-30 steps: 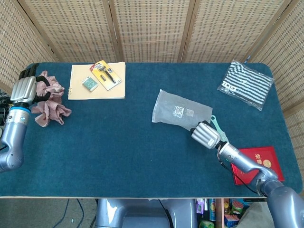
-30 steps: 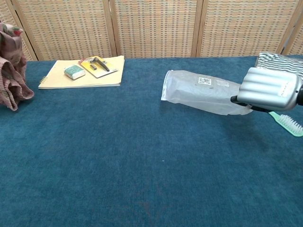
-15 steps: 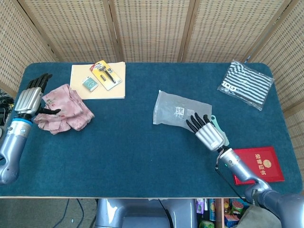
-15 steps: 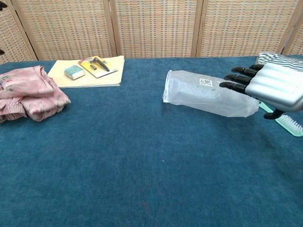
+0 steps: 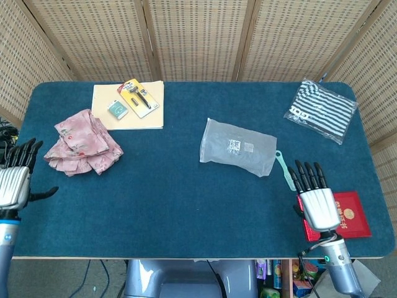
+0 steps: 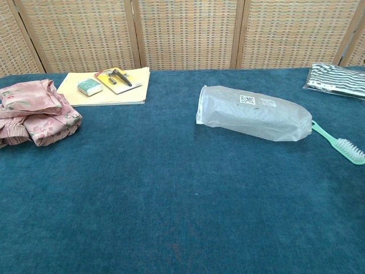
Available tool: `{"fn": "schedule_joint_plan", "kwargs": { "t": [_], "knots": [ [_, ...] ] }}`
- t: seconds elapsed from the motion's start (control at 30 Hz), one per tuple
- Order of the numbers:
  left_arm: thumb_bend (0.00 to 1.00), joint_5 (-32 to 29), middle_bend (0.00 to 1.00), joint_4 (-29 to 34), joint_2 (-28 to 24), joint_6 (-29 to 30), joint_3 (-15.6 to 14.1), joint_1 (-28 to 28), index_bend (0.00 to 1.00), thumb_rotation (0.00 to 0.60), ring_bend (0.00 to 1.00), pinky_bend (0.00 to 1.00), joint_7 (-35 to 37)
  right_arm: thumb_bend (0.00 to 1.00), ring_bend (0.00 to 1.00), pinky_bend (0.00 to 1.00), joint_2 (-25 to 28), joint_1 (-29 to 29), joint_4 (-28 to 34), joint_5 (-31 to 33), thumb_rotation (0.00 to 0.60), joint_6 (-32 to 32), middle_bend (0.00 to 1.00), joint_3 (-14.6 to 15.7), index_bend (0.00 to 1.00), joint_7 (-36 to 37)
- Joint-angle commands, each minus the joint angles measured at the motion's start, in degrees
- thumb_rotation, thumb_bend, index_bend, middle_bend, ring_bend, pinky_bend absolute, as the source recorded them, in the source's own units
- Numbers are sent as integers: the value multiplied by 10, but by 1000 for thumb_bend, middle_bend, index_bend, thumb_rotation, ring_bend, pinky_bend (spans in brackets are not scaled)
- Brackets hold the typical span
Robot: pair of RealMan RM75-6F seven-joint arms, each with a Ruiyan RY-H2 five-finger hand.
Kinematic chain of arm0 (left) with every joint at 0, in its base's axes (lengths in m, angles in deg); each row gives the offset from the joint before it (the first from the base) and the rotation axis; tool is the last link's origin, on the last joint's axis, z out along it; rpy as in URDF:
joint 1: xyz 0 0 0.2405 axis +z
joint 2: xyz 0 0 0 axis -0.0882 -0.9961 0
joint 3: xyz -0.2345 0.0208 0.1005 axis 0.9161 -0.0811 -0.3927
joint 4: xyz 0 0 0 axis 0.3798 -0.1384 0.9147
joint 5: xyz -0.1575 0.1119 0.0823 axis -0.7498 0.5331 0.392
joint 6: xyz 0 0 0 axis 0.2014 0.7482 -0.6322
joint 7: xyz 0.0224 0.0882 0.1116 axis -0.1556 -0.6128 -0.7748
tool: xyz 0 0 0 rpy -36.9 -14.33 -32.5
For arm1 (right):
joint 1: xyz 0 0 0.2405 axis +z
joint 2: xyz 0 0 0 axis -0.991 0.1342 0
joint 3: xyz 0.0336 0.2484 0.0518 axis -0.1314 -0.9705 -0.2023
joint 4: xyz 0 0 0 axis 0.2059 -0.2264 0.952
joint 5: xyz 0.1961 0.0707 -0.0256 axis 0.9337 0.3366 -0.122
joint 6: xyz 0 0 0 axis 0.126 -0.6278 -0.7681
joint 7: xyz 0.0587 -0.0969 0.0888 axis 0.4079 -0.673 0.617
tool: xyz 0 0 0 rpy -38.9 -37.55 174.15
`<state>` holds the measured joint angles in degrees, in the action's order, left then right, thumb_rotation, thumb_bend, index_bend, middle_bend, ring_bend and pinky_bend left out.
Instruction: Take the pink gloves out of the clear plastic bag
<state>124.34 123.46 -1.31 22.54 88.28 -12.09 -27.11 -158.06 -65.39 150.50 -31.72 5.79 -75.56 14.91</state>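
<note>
Gloves lie heaped near the worktop's left edge, well apart from the bag at centre-right; both hands, left and right, are released, fingers spread, at the front corners.

Open table between pink gloves and clear plastic bag.

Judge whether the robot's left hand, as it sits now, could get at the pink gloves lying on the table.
Probably yes. The left hand is open at the table's near left edge, and the pink gloves lie loose on the table just beyond it, outside the clear plastic bag. Only bare cloth shows between them.
</note>
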Motion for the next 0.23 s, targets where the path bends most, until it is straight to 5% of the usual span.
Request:
{"fn": "schedule_joint_plan", "kwargs": {
  "t": [0.03, 0.23],
  "knots": [
    [54, 28, 0, 25, 32, 51, -35, 44, 0, 600, 0, 0, -49, 0, 0, 0, 12, -34, 32, -5, 600, 32, 0, 9, 0, 19],
    [54, 79, 0, 14, 47, 86, -57, 73, 0, 600, 0, 0, -52, 0, 0, 0, 19, -63, 50, -19, 600, 53, 0, 15, 0, 33]
  ]
}}
